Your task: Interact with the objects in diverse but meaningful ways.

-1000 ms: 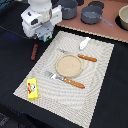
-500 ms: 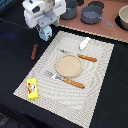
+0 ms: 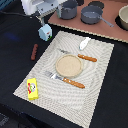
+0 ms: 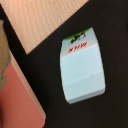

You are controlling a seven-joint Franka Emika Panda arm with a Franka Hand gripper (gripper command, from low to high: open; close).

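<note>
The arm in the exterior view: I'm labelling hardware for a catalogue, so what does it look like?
Only its end shows, at the picture's upper left. The hand is a blocky white casing with rounded edges and darker grey shading beneath. A thin dark finger points down from it. No cables or markings are legible; the picture is blurred.

Soft even light; both views blurry, low-resolution.
</note>
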